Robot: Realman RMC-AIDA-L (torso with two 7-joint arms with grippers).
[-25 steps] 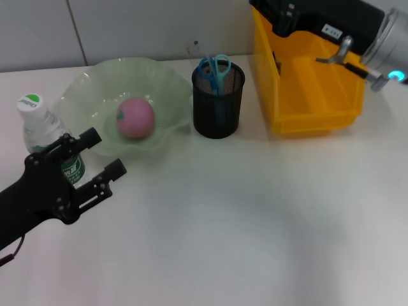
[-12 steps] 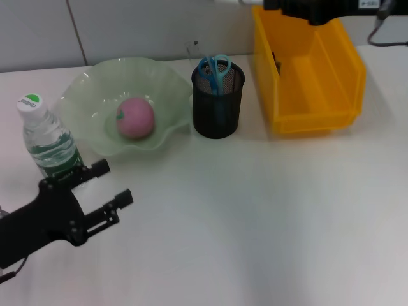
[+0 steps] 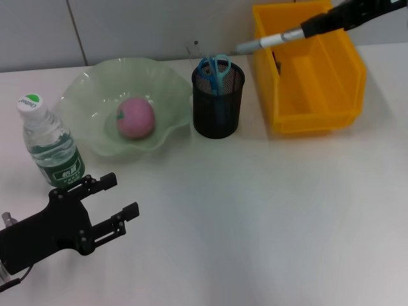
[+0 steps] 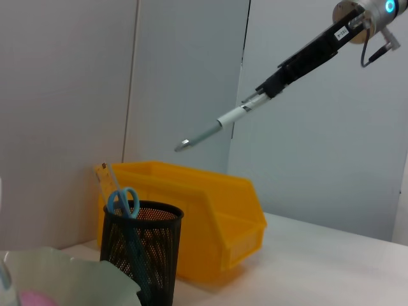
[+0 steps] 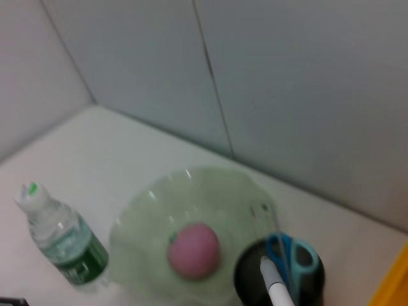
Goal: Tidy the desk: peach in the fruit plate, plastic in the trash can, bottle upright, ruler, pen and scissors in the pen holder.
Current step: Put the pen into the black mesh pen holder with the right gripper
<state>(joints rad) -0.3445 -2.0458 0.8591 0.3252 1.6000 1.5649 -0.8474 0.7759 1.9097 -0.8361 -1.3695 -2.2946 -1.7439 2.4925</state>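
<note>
A pink peach (image 3: 135, 118) lies in the green fruit plate (image 3: 83, 83). The bottle (image 3: 50, 143) stands upright left of the plate. The black mesh pen holder (image 3: 218, 108) holds blue scissors (image 3: 213, 67) and a clear ruler (image 3: 194, 48). High at the back right, my right gripper (image 3: 322, 22) is shut on a pen (image 3: 268, 41), which slants down toward the holder with its tip (image 4: 185, 144) above the holder's far rim. My left gripper (image 3: 122, 194) is open near the front left, below the bottle and apart from it. The bottle is plastic.
The yellow trash can (image 3: 306, 118) stands right of the pen holder, under the right arm. In the right wrist view the pen (image 5: 275, 290) hangs over the holder (image 5: 245, 274), with the peach (image 5: 193, 250) and bottle (image 5: 60, 239) beyond.
My left gripper has come down toward the table. The right arm has moved down, and the pen it holds now points at the holder.
</note>
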